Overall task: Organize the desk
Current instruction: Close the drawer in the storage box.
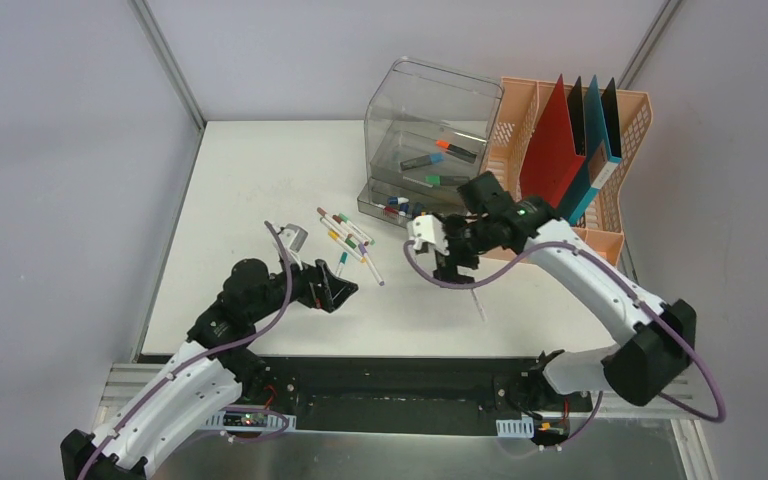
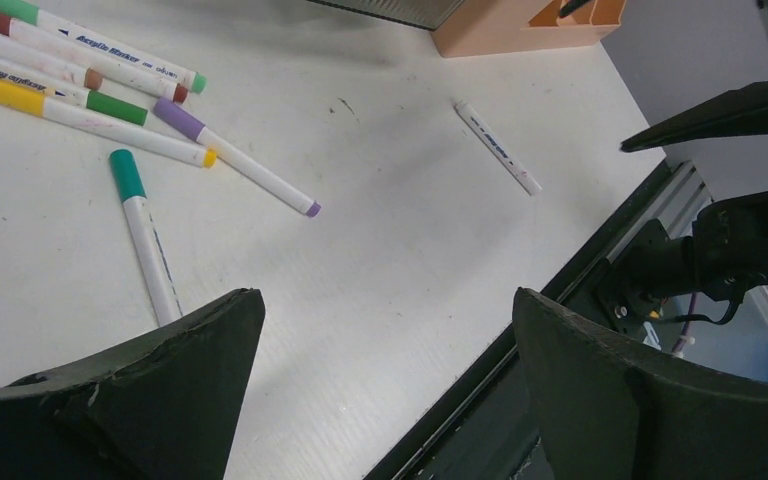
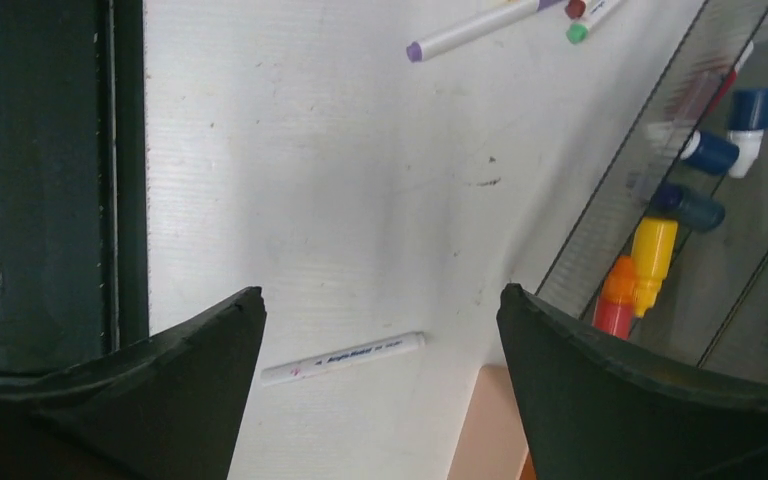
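Both pincers are hanging open and empty above the smooth white desk (image 1: pixel 250 180). Just beyond the right gripper (image 1: pixel 450 265), a clear plastic bin (image 1: pixel 430 130) is holding capped markers (image 1: pixel 455 150). Beside it, a peach lattice rack (image 1: pixel 513 115) is holding flat red, black and teal folders (image 1: pixel 550 140). Ahead of the left gripper (image 1: pixel 345 290), slim loose markers (image 1: pixel 345 235) are lying.

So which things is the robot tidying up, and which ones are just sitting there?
Part of the job: the desk, the loose markers, the lone white marker, probably the clear bin holding markers.
Just sitting there: the peach rack, its coloured folders.
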Controlling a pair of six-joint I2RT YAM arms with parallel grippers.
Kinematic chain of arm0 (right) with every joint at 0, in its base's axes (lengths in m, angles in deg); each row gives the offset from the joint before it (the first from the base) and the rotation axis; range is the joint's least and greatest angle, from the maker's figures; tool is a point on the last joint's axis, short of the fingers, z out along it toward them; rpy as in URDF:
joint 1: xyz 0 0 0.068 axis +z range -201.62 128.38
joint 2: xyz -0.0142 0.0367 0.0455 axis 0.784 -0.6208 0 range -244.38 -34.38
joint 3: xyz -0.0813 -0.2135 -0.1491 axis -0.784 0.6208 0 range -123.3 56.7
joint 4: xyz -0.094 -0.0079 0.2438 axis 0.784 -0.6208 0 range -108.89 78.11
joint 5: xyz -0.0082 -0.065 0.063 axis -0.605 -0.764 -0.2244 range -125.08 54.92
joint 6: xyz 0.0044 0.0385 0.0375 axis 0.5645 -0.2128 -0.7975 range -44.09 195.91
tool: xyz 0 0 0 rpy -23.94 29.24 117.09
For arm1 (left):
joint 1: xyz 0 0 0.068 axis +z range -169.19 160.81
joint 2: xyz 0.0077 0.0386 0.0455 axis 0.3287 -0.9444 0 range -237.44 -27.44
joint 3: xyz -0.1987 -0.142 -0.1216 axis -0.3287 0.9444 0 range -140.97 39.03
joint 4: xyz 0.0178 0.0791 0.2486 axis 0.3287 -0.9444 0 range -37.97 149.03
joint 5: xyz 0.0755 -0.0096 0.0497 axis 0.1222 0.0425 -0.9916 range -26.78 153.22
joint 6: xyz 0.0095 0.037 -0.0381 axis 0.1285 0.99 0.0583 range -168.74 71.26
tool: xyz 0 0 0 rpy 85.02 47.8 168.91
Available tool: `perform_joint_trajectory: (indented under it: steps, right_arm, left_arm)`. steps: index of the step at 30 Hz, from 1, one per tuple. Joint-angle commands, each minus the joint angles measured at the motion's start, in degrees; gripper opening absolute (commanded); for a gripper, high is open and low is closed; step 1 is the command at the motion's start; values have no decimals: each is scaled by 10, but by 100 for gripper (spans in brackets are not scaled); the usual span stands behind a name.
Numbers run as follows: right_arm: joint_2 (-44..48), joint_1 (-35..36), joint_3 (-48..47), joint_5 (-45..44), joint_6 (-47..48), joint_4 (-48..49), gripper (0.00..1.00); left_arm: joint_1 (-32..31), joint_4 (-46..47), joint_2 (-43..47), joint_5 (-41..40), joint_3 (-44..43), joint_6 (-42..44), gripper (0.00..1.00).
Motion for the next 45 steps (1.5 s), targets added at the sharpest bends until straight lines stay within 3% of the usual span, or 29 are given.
perform_joint_trajectory:
  steps: [1,6,11,17,24,28,30,35,39,45]
  right_arm:
    - [-67,64,-48,-120,-50,55,83]
    - [-146,97,-86,-184,-129,121,49]
    - [-204,113,-97,-240,-179,182,2]
    - [-261,122,-94,-312,-213,246,0]
    - [-299,122,-71,-487,-235,369,0]
    - [-308,118,-43,-487,-235,453,0]
    - [-310,114,-36,-581,-190,471,44]
    - [-309,107,-32,-592,-178,473,79]
    - [-310,102,-29,-593,-175,473,92]
    - [-306,98,-30,-576,-186,454,94]
  left_arm:
    - [3,-19,33,-12,3,-9,99]
    - [3,-55,65,-27,9,-17,99]
    - [3,-86,101,-54,12,-20,99]
    - [3,-109,124,-78,5,-20,99]
    - [3,-121,132,-94,6,-21,99]
    - [3,-123,133,-97,5,-21,99]
    - [3,-123,133,-97,5,-21,99]
    - [3,-124,134,-96,5,-21,99]
    - [3,-124,133,-95,6,-21,99]
    - [3,-124,133,-96,6,-22,99]
